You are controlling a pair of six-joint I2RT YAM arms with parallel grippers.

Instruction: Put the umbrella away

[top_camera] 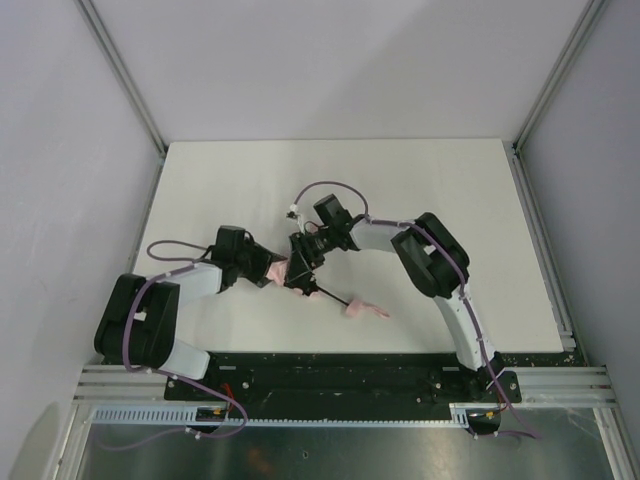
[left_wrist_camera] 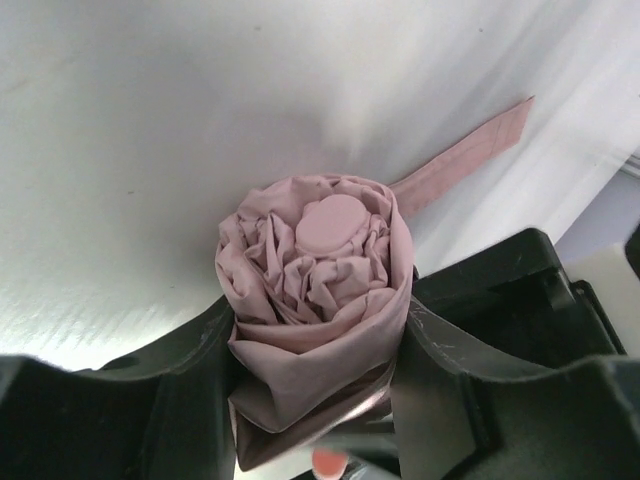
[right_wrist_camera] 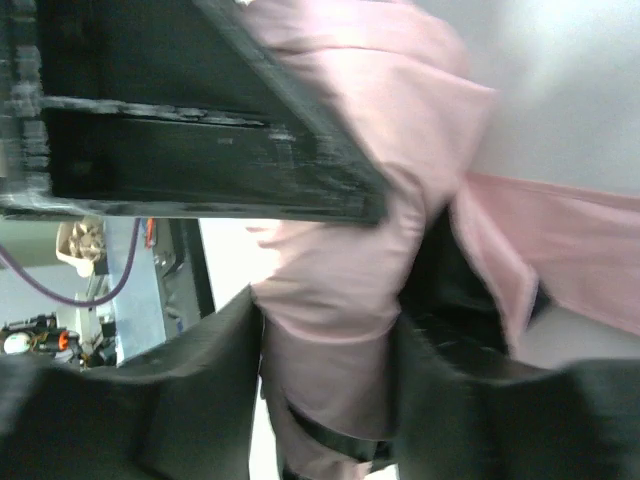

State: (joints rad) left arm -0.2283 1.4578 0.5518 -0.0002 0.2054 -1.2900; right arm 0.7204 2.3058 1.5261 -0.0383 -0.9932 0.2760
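Note:
The pale pink umbrella lies folded in the middle of the table, held by my left gripper. Its thin black shaft runs right and toward me to the small pink handle. My left gripper is shut on the bundled canopy; in the left wrist view the rolled fabric and its round cap sit between the fingers, and a pink strap lies on the table. My right gripper is opening around the same fabric right beside the left gripper; dark lining shows there.
The white table ends at metal frame posts on both sides and a black base rail at the near edge. Grey walls enclose the back.

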